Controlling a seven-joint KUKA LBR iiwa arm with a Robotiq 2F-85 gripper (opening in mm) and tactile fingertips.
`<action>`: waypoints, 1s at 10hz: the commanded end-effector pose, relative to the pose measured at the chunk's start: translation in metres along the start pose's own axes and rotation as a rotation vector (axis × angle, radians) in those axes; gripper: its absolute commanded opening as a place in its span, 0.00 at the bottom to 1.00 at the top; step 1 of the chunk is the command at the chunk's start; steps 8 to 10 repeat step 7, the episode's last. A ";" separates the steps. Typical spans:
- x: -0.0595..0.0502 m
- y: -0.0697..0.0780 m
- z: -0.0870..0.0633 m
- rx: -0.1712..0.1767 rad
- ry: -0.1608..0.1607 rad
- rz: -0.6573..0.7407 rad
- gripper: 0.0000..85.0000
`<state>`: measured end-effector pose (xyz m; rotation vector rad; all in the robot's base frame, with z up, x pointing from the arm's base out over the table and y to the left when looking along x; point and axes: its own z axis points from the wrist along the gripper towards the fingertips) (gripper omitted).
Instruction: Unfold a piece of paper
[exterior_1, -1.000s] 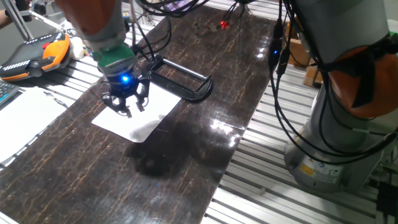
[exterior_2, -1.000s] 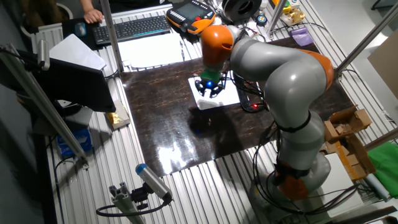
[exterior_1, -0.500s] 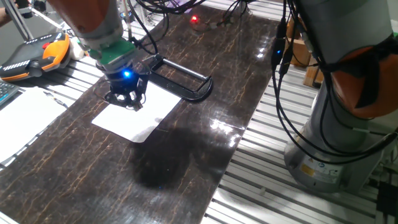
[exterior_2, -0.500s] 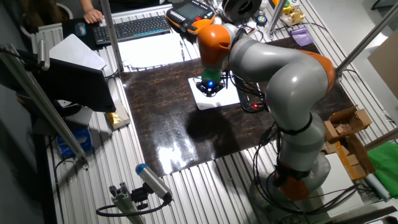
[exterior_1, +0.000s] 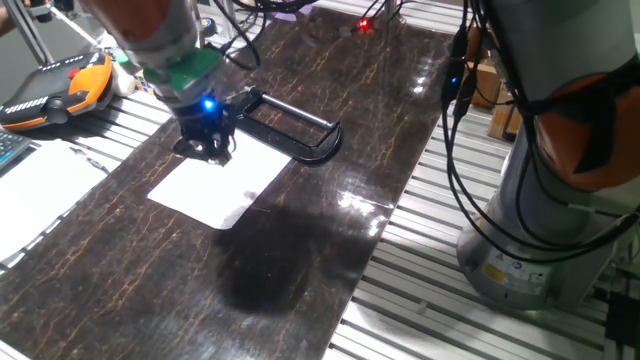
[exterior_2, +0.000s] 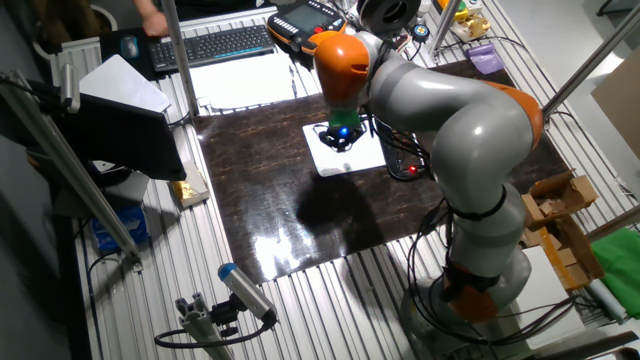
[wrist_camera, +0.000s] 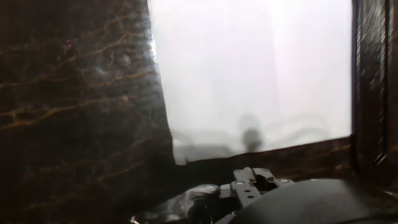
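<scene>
On the desk, far-left part: gripper hangs high above the piece of paper, just beside the black clamp.
Gripper vs 1.0 s ago: then it hung over the middle of the sheet with the fingers splayed; since then it has shifted slightly and risen a little.
Gripper vs 0.5 s ago: small further move the same way, toward the clamp end.
Fingers: drawn together into one dark clump above the sheet; no paper is pinched between them.
Paper: lies flat on the dark marbled desk, same spot and outline as 1.0 s ago; near corner bare, with a faint shadow.
Paper, other fixed view: white square under the orange-and-grey arm, gripper at the middle of its far part, blue light on the wrist.
Hand view: white sheet fills the top right, left edge runs down the frame, near edge crosses low; dark desk at left and below; blurred gripper body at bottom, fingertips not resolvable.
Clamp: unmoved, bar running off to the right of the gripper.
Red light: far end of the desk, now at; its spot differs in each earlier frame.
Off-desk left: orange-and-black pendant and a larger white sheet, both unchanged.
</scene>
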<state>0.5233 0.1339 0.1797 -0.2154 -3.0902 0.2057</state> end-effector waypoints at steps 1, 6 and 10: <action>-0.004 -0.006 -0.006 -0.014 0.003 -0.021 0.01; -0.013 -0.011 -0.010 -0.053 0.000 -0.028 0.01; -0.013 -0.011 -0.009 -0.049 -0.002 -0.024 0.01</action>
